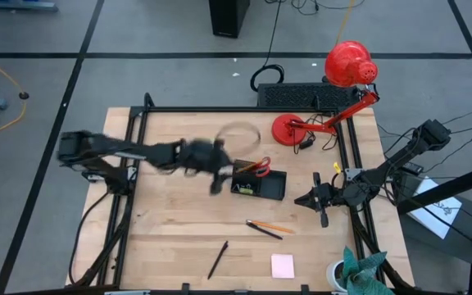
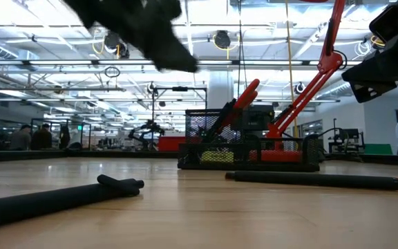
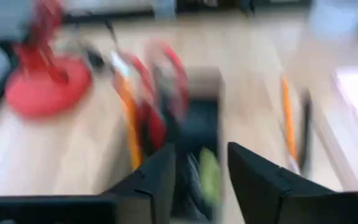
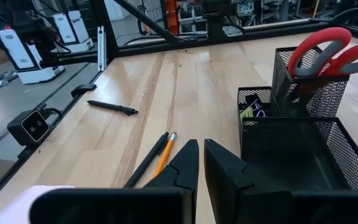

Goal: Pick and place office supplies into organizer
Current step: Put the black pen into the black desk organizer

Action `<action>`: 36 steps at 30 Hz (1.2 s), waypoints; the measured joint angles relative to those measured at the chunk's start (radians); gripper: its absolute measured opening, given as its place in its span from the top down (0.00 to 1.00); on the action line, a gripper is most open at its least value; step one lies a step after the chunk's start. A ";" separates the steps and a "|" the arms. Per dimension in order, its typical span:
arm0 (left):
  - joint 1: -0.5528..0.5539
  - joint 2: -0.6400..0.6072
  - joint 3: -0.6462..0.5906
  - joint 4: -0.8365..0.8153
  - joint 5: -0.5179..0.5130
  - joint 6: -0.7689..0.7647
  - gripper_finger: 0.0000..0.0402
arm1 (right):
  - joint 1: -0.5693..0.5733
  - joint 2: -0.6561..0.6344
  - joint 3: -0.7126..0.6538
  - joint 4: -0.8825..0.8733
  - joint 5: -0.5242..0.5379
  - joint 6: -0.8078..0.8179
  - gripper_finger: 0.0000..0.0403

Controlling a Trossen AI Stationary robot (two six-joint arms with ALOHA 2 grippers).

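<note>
The black mesh organizer [image 1: 259,183] stands mid-table, with red-handled scissors [image 1: 256,166] upright in its taller section and a yellow-green piece [image 4: 248,112] in a low compartment. My left gripper [image 1: 217,179] hangs open just left of the organizer, blurred, and holds nothing; in its wrist view [image 3: 201,165] the organizer lies ahead of the fingers. My right gripper [image 1: 318,201] waits shut, above the table right of the organizer [image 4: 202,163]. A black pen and an orange pencil [image 1: 267,229] lie side by side on the wood. Another black pen [image 1: 217,260] and a pink sticky-note pad [image 1: 283,265] lie nearer the front edge.
A red desk lamp [image 1: 334,98] stands on its round base [image 1: 288,129] at the far right, beside a black slab [image 1: 297,96]. A black frame rail [image 1: 129,164] runs along the table sides. A pot with a teal-green plant [image 1: 355,272] sits at the near right corner. Bare wood lies left of the organizer.
</note>
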 joint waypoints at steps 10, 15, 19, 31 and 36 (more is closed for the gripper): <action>-0.580 0.037 0.093 -0.205 -0.209 -0.440 0.98 | 0.000 0.000 0.000 0.008 0.000 -0.008 0.96; -0.733 0.192 0.093 0.060 -0.321 -0.469 0.99 | 0.000 0.001 0.000 0.025 -0.001 -0.010 0.96; -0.760 0.337 0.092 0.192 -0.364 -0.552 0.98 | 0.000 0.002 0.000 0.061 -0.001 -0.013 0.96; -0.726 0.543 0.234 0.081 -0.356 -0.668 0.99 | 0.000 0.002 0.000 0.082 -0.001 -0.014 0.96; -0.703 0.576 0.306 -0.146 -0.330 -0.714 0.98 | 0.000 0.002 0.000 0.081 -0.003 -0.014 0.96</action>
